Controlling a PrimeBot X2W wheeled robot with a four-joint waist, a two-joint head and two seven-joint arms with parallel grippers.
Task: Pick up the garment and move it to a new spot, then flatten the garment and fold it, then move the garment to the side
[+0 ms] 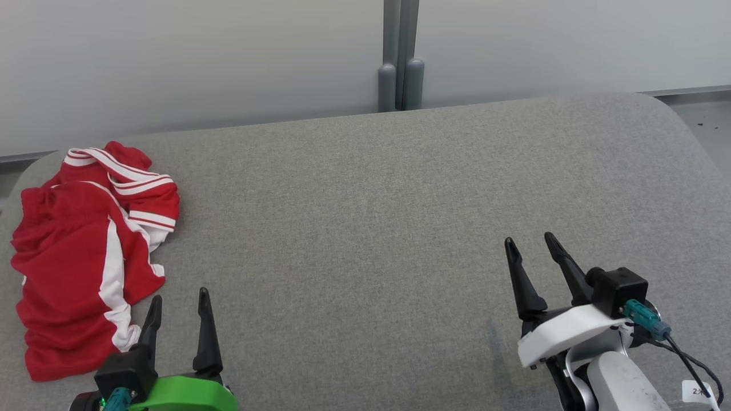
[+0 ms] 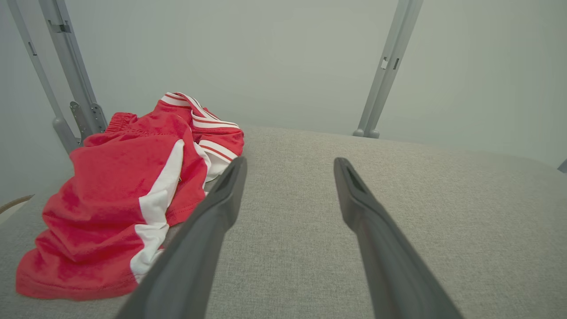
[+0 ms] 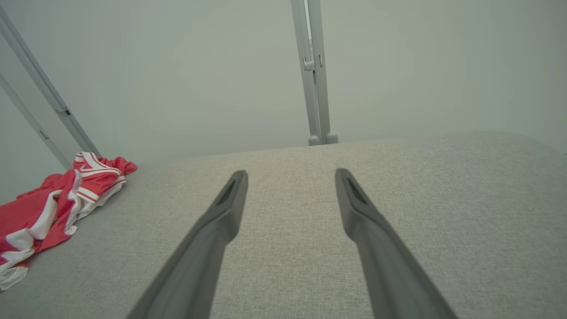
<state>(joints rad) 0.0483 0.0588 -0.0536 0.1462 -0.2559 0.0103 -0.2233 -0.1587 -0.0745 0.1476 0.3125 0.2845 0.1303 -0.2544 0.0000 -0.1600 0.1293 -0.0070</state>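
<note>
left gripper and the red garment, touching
No. In the head and left wrist views the left gripper overlaps the garment edge, but it is held higher than the garment.

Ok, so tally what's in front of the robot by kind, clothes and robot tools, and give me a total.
Garment: 1, red with white stripes, crumpled
Tools: 2, left tool and right tool, both open and empty
Total: 3
</note>
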